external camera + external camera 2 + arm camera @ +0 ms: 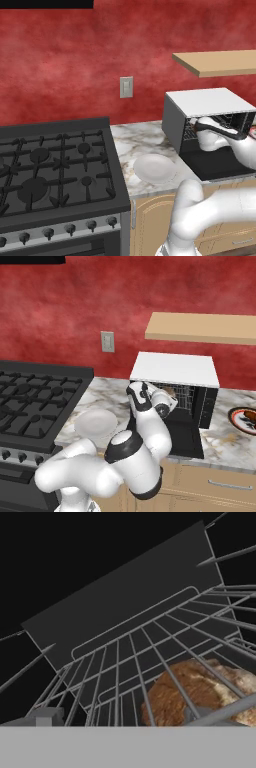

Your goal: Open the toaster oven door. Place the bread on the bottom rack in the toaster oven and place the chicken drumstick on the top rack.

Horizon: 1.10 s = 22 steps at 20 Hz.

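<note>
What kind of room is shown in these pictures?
It looks like a home kitchen: a black gas stove, a marble counter over wooden cabinets, and a toaster oven with its door open.

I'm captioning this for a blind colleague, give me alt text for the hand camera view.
Inside the dark toaster oven, a brown piece of food lies beneath the wires of a metal rack, close to the camera. The open gripper's finger tips peek up at the bottom.
</note>
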Tool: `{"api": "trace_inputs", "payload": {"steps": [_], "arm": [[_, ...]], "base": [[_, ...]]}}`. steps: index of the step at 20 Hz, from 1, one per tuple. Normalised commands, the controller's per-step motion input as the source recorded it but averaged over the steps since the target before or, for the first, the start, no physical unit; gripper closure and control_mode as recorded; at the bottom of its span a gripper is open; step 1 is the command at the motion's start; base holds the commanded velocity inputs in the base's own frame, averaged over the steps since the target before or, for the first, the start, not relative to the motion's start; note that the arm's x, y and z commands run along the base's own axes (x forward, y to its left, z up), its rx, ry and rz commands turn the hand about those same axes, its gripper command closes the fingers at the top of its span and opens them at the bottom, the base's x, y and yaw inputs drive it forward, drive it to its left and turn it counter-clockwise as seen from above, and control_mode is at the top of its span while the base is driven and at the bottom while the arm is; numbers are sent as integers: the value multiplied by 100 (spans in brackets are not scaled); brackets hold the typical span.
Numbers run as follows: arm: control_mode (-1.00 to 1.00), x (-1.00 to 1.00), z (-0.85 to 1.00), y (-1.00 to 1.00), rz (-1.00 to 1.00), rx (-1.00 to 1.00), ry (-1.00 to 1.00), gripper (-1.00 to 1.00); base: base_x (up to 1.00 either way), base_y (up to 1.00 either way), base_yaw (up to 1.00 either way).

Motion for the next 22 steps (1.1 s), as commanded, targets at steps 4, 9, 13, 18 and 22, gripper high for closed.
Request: {"api": "trace_inputs", "payload": {"steps": [4,9,13,18,22], "arm": [[-100,-3,-9,-22,0,-1,8,-100],[-100,-1,-8,-14,0,-1,6,-100],[-100,-2,-11,-12,0,0,0,-100],[-100,-2,-14,-4,0,0,0,100],[-100,-7,-12,-11,0,0,0,100]], "base": [[0,0,0],[0,0,0],[0,0,0],[0,0,0],[0,0,0]]}}
